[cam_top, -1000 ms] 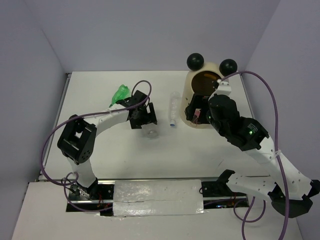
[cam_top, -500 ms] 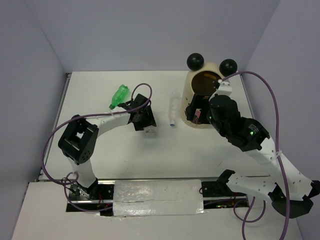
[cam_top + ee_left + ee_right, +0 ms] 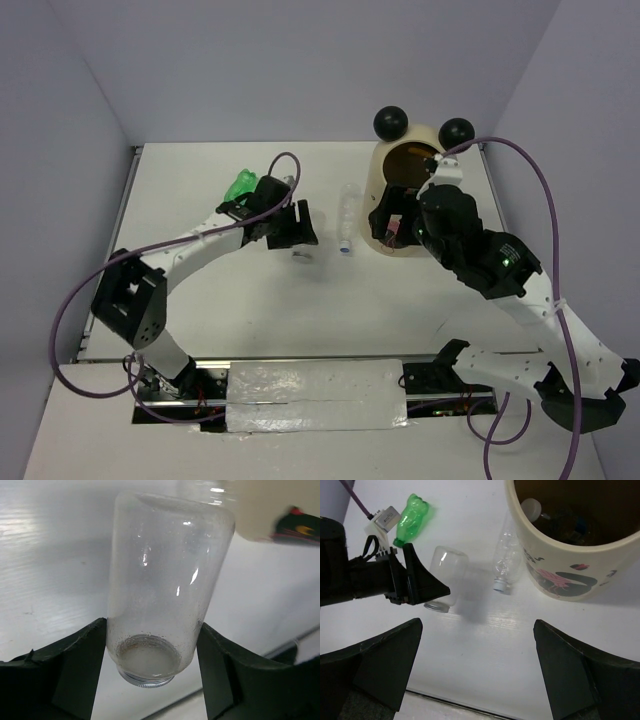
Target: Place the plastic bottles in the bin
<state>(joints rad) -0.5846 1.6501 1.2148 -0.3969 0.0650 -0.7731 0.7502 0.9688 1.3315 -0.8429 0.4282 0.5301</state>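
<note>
My left gripper [image 3: 152,636] is shut on the short, wide clear bottle [image 3: 167,575], one dark finger on each side near its threaded mouth. It holds the bottle off the table, above its own shadow [image 3: 472,610]. From above, the left gripper [image 3: 300,238] sits left of the slim clear bottle [image 3: 347,215], which lies on the table with its blue cap toward me. The green-tinted bottle [image 3: 240,187] lies behind the left wrist. My right gripper [image 3: 477,624] hangs open and empty in front of the cream bin [image 3: 570,575], which has bottles [image 3: 555,520] inside.
The bin [image 3: 397,168] stands at the back right with two black ball ears [image 3: 391,122] on its rim. Purple cables [image 3: 530,190] loop over both arms. Grey walls enclose the white table [image 3: 300,310] on three sides.
The left gripper closed on the short, wide bottle and lifted it off the table, shifting slightly back and right. The right arm stayed put.
</note>
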